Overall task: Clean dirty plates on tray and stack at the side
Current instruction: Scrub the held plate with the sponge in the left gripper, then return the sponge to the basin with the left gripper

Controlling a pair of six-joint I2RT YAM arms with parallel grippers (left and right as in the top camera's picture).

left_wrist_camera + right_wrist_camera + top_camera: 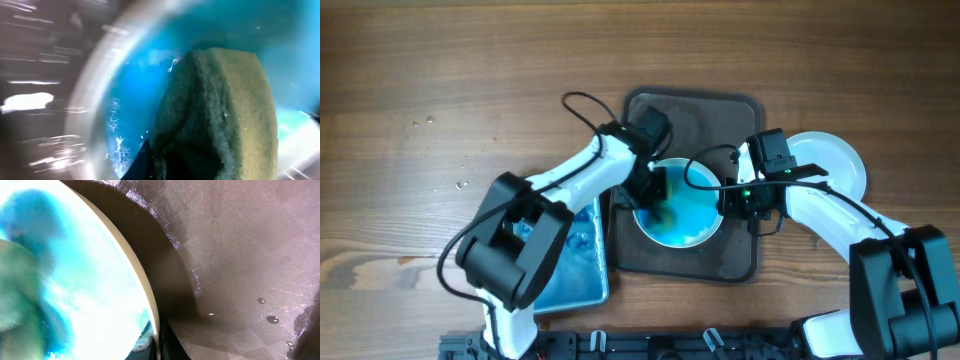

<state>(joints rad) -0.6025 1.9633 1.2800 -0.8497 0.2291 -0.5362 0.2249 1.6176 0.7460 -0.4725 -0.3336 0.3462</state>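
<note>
Left of the large dark brown-grey rectangular tray (700,110), touching its long edge, you have the teal-blue rectangular tub (603,265). Your left arm crosses over it, so a good part of it is covered.

Your left gripper (658,195) is over the left part of the tray, clamped on a dark green scouring sponge (665,210). In the left wrist view the sponge (220,115) fills the middle and hides the fingers, and everything around it is smeared with blur.

The sponge presses into the blue-smeared round white plate (695,215), which lies inside the tray towards its near end. From the left wrist you see only a blue, wet arc of the plate (132,90) and its pale rim. From the right wrist the plate (90,280) is overexposed and cut off at the left and the top.

Your right gripper (740,200) sits at the plate's right edge, closed on its rim. The fingers themselves are barely visible at the bottom of the right wrist view. Beside them the tray's woven-textured floor (240,255) carries a few water drops (265,310).

Just right of the tray, on the brown wooden table (440,60), lies a clean white round plate (835,165). Your right arm covers its near left part, and you cannot tell whether more than one is stacked there.
</note>
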